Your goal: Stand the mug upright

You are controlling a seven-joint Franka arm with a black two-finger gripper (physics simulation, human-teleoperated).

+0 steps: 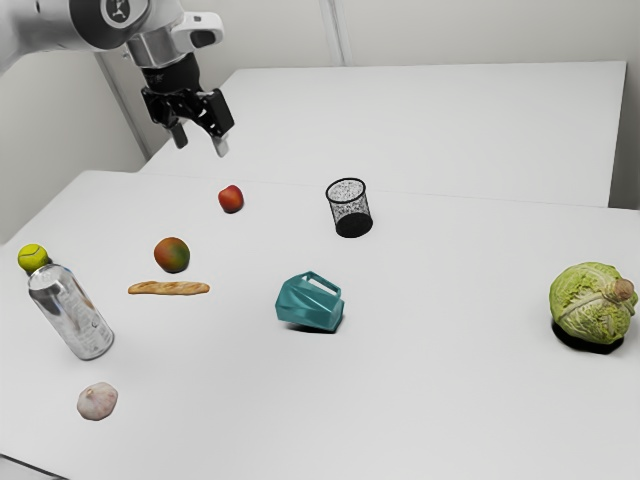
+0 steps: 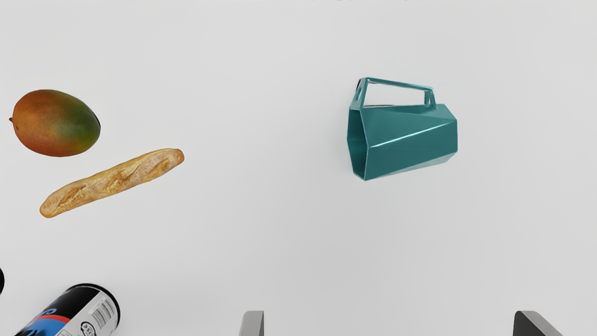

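A teal faceted mug (image 1: pixel 309 304) lies on its side on the table in the exterior view, its handle on the upper side. The wrist view shows the same mug (image 2: pixel 406 140) with its open mouth facing the baguette and its base facing away. My gripper (image 1: pixel 200 145) hangs high above the table toward the exterior view's upper left, well apart from the mug. In the wrist view the gripper (image 2: pixel 388 322) stands open, its fingertips wide apart with nothing between them.
A baguette (image 1: pixel 169 288), a mango (image 1: pixel 172 254), a silver can (image 1: pixel 72 313), a tennis ball (image 1: pixel 33 258) and garlic (image 1: pixel 97 401) lie toward the exterior view's left. Behind the mug are a red apple (image 1: pixel 231 199) and a black mesh cup (image 1: pixel 350 209); a cabbage (image 1: pixel 592 304) sits far right.
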